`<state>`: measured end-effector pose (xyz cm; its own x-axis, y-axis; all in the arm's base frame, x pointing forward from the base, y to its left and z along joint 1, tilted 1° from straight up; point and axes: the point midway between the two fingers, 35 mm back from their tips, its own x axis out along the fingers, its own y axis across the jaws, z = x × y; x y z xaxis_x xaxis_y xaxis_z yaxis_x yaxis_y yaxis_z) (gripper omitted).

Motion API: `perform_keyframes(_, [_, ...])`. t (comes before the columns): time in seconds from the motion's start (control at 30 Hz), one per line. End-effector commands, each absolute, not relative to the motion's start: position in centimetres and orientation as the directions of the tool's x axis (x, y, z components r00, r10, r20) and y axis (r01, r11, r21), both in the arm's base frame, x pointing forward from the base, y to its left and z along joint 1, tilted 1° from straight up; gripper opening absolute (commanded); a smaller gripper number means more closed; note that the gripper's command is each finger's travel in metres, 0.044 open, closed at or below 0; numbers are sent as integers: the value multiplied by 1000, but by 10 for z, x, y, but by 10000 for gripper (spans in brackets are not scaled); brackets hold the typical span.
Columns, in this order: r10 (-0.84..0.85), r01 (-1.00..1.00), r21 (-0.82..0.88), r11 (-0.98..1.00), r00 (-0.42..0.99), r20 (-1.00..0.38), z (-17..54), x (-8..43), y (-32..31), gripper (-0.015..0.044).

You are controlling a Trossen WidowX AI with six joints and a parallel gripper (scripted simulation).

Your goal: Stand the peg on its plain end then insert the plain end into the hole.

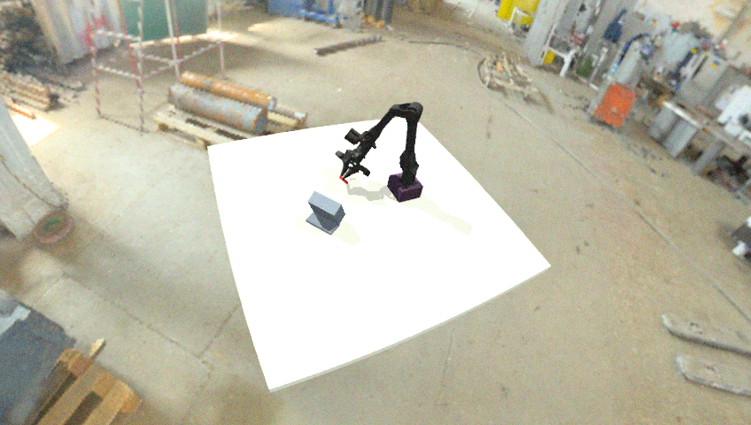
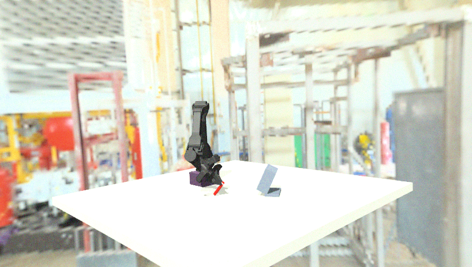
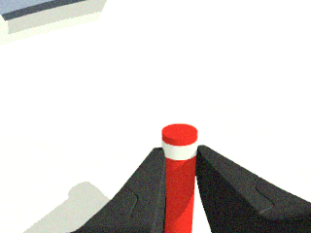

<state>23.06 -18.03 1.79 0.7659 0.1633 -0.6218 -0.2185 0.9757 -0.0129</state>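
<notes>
The red peg (image 1: 344, 181) (image 2: 217, 189) (image 3: 180, 184) is held tilted, with its white-banded end up and its plain end down near the table. Whether the plain end touches the table cannot be told. My gripper (image 1: 342, 178) (image 2: 222, 182) (image 3: 179, 155) is shut on the peg just below and beside the white band. The lower part of the peg is out of the wrist view. The blue-grey sloped panel (image 1: 326, 206) (image 2: 267, 178) stands on its flat base, apart from the peg. Its hole is not visible in these views.
The white table (image 1: 390, 284) (image 2: 185, 225) bears the arm's dark purple base block (image 1: 405, 187) (image 2: 196, 178), behind the gripper. The panel's foot plate (image 1: 322, 223) (image 2: 274, 193) lies under the panel. An edge of the panel piece (image 3: 29, 5) shows at the wrist view's top left.
</notes>
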Motion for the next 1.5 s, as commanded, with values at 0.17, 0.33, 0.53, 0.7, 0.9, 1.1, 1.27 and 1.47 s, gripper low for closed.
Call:
perform_keyframes(0.17, [175, -221, -15, 975, 811, -558, 19, 225, -181, 49])
perform_keyframes(0.33, [181, -221, -15, 975, 834, -522, 19, 221, -182, 49])
perform_keyframes(0.53, [187, -221, -15, 975, 859, -477, 19, 217, -183, 49])
perform_keyframes(0.7, [192, -221, -15, 975, 878, -439, 19, 214, -184, 49])
perform_keyframes(0.9, [198, -221, -15, 975, 899, -392, 19, 210, -184, 49])
perform_keyframes(1.1, [203, -221, -15, 975, 917, -344, 18, 206, -185, 49])
perform_keyframes(1.27, [206, -221, -15, 975, 930, -303, 17, 203, -186, 49])
perform_keyframes(1.47, [210, -221, -15, 975, 944, -253, 17, 199, -187, 49])
